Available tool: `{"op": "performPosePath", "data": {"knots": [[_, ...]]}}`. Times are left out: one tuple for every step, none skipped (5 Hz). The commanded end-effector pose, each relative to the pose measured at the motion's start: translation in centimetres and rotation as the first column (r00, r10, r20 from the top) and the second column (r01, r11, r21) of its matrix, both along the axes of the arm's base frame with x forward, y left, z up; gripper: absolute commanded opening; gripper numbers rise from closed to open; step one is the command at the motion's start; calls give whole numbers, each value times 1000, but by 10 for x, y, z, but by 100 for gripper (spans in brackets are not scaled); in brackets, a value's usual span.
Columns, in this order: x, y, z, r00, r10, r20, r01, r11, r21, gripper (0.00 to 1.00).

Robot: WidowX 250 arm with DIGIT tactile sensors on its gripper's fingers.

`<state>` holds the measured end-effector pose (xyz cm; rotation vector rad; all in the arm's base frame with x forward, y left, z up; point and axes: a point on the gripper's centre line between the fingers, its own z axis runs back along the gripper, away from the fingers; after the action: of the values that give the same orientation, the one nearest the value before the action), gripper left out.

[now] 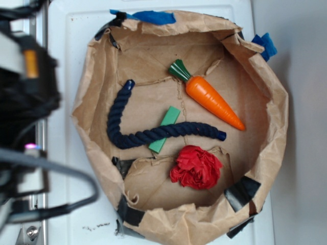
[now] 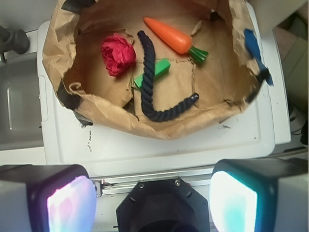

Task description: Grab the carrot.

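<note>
Inside a crumpled brown paper basin (image 1: 102,153) taped together on a white worktop (image 1: 71,30), the carrot (image 1: 212,99) lies untouched near the basin's far wall in the wrist view, its green stem (image 1: 180,70) pointing toward the corner marked with blue tape (image 1: 150,17). The gripper (image 2: 154,200) hangs well apart from it, outside the basin over the worktop's near edge, its two pads spread wide with nothing between them.

The approach looks risky, judging from this layout. The raised paper wall stands between the gripper and the carrot, so a low path could snag and drag the whole basin. The carrot's glossy, tapered plastic body may squirt out of a pinch placed near the narrow tip; a grasp across the thicker shoulder seems safer. A dark blue rope (image 1: 153,133) curves through the middle of the basin, its end just beside the carrot's tip, and could be caught along with it.

The rope is thick and twisted, draped over a flat light-green block (image 1: 171,116). A red ruffled cloth ball (image 1: 196,167) sits beside them, soft and creased. The paper floor is wrinkled and torn in places, patched at the rim with black tape (image 1: 240,193).
</note>
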<state>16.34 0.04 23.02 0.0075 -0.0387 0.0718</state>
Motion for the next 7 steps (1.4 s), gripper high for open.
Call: {"op": "performPosePath", "data": {"knots": [[50,9,-8,988,-150,-23,149,988,-37,100],[71,16,-11,959,-282,-28,279,957,-80,100],[94,28,-14,934,-357,-19,354,930,-98,100],[112,28,-23,872,-489,-22,486,870,-80,100],[115,22,-19,733,-680,24,680,732,-47,100],[115,22,-19,733,-680,24,680,732,-47,100],[115,22,-19,733,-680,24,680,732,-47,100]]}}
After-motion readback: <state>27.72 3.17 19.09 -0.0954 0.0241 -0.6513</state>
